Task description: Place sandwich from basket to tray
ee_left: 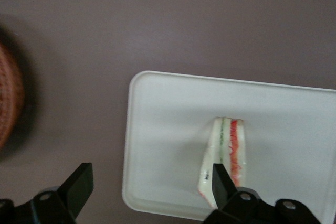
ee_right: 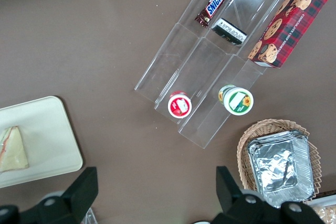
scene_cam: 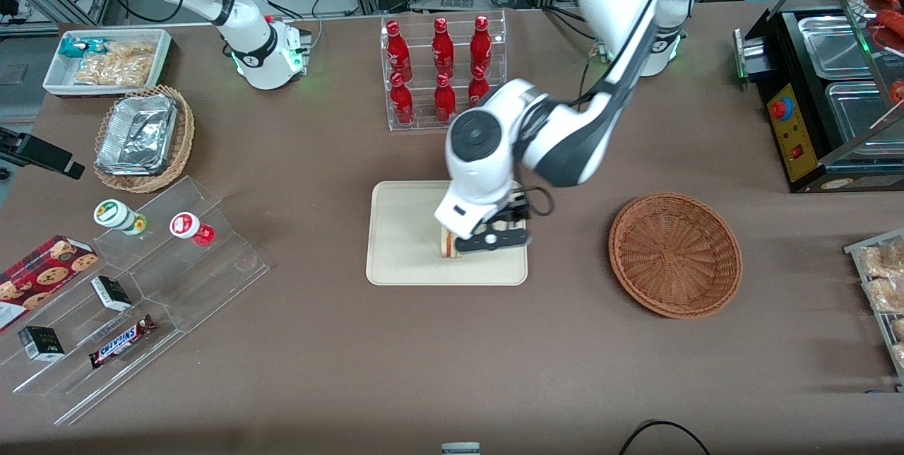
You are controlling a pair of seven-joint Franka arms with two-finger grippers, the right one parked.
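Item, nearest the front camera: a clear stepped display stand [scene_cam: 134,299] toward the parked arm's end of the table, holding a Snickers bar [scene_cam: 121,342], small dark boxes and two lidded cups, with a red cookie box [scene_cam: 39,278] beside it.

Item, mid-table: the tray [scene_cam: 402,229], cream, flat, low-rimmed. The sandwich [scene_cam: 446,241] rests on it, roughly in the middle.

Item: the gripper [scene_cam: 487,239], above the tray. Its fingers stand wide apart with nothing between them; one fingertip [ee_left: 220,179] overlaps the wedge's edge in the wrist view, and contact cannot be told.

Item: the basket [scene_cam: 675,254], reddish-brown wicker, toward the working arm's end, well apart from the tray, nothing in it.

Item, farther off: an acrylic rack of red bottles [scene_cam: 441,70]; a tan wicker basket of foil containers [scene_cam: 141,137]; a white bin of snack packets [scene_cam: 106,59].

Step in hand, as judged: release made, sandwich delivered. The next move is away from the tray.

Views compared: the left wrist view shows the filling layers [ee_left: 231,148] and the finger spread, which the arm hides from the front. The right wrist view shows the sandwich's broad bread face [ee_right: 13,148]. Only the front view shows the whole basket.
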